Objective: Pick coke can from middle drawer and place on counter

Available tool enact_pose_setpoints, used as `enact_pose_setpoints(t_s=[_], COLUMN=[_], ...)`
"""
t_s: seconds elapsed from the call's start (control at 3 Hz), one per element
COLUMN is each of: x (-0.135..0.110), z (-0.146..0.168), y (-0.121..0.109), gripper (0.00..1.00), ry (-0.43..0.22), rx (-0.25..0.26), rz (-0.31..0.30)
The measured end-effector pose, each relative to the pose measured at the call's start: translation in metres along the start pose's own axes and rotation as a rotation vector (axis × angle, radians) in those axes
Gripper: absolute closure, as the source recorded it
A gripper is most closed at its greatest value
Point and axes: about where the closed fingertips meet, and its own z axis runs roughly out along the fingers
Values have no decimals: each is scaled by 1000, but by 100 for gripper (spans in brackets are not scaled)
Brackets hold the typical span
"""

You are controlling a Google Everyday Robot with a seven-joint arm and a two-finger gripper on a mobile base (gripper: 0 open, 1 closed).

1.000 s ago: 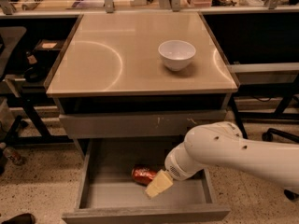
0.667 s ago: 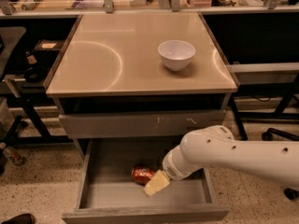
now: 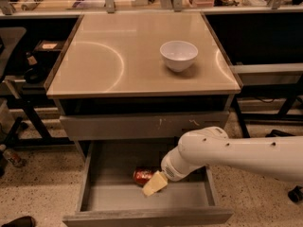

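step in hand: reach and grasp; the pick is not yet done.

coke can (image 3: 142,175) lies on its side on the floor of the open middle drawer (image 3: 142,203), toward the back and about mid-width. hand (image 3: 155,183) is down inside the drawer, its pale tip at the can's right end. touching or just over it: cannot tell. hand wide or narrow: cannot tell, since the white arm (image 3: 227,150) hides most of it.

next move, as i judge it: settle the hand around the can, close on it, then raise it out and carry it up to the counter (image 3: 109,65).

edges and room: the closed drawer front (image 3: 123,126) sits just above the back of the open drawer, near the can, so the lift probably has to come forward before it goes up. the drawer's side walls are well apart from the can. the counter's left and front are bare; a white bowl (image 3: 178,55) sits right of centre, so set down away from it.
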Motion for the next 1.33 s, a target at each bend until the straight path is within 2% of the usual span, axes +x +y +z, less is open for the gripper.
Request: enact_pose_setpoints(t_s=[0.33,0.67,1.0,1.33], x=[0,-6,-23,-26], z=[16,45,90,91], y=[2,-1,-8,-8], gripper=[0,0,0,0], ry=[-28,-50,-73,-75], rx=[-15,6,29,30], rz=[20,13,-5,-5])
